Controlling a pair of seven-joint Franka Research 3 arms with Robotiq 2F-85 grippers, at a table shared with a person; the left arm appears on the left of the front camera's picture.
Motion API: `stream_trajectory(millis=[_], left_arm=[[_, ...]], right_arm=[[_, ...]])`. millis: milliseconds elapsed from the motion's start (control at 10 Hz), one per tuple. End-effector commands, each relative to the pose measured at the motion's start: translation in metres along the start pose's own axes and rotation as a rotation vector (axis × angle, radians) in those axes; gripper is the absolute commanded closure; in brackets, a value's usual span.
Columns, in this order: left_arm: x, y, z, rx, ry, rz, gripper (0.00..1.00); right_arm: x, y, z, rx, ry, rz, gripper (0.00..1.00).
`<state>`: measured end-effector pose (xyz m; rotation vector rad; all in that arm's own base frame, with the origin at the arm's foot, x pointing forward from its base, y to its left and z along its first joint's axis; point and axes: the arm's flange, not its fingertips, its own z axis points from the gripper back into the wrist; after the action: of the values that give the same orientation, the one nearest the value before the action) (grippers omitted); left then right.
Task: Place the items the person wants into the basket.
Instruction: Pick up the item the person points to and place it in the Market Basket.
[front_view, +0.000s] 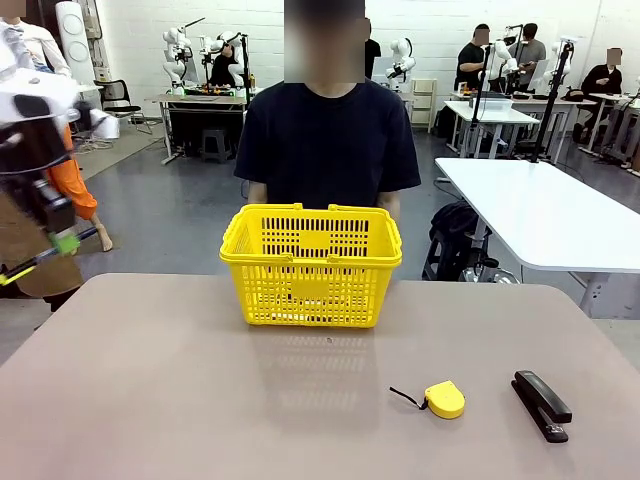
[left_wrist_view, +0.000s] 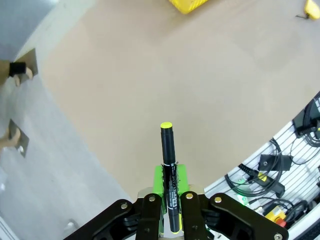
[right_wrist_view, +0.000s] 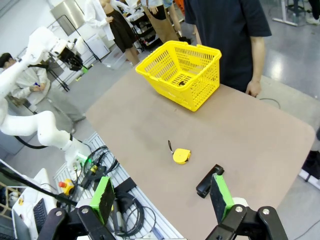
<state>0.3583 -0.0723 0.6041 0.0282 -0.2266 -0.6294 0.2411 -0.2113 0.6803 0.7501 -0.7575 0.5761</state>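
Left end effector pinching the pen, raised off the desk's left side; right end effector spread and empty.

My left end effector (left_wrist_view: 170, 187) has its green pads (left_wrist_view: 159, 180) pressed onto the thin black pen (left_wrist_view: 168, 170), yellow tip pointing away from the wrist, over the bare desk (left_wrist_view: 150, 75). In the front view that end effector (front_view: 62, 243) sits high at the picture's left edge, the pen (front_view: 45, 260) sticking out sideways. My right end effector (right_wrist_view: 162, 197) hangs above the near edge, fingers (right_wrist_view: 103, 197) wide apart, nothing between them. The yellow basket (front_view: 312, 264) stands at the far middle of the desk, directly before the person (front_view: 330, 140); something dark lies inside it. The round yellow tape measure (front_view: 443, 399) and black stapler (front_view: 541, 404) lie near each other at near right.
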Motion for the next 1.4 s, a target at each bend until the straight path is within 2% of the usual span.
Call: stream_trajectory(millis=[0,400,700,1000,1200,1300], left_arm=[[0.092,-0.003,0.019,0.025,-0.035,-0.212,0.89],[0.201,-0.047,0.003,0.052,-0.02,-0.449,0.89],[0.265,-0.071,-0.034,0.136,-0.064,-0.584,0.89],[0.296,-0.081,-0.078,0.088,-0.101,-0.754,0.89],[0.316,-0.091,-0.104,-0.017,-0.081,-0.904,0.89],[0.312,-0.103,-0.115,-0.035,-0.063,-0.986,0.89]], right_arm=[[0.002,0.0,0.001,0.02,-0.019,0.017,0.0],[0.002,0.0,0.001,0.02,-0.019,0.017,0.0],[0.002,0.0,0.001,0.02,-0.019,0.017,0.0],[0.002,0.0,0.001,0.02,-0.019,0.017,0.0],[0.002,0.0,0.001,0.02,-0.019,0.017,0.0],[0.002,0.0,0.001,0.02,-0.019,0.017,0.0]])
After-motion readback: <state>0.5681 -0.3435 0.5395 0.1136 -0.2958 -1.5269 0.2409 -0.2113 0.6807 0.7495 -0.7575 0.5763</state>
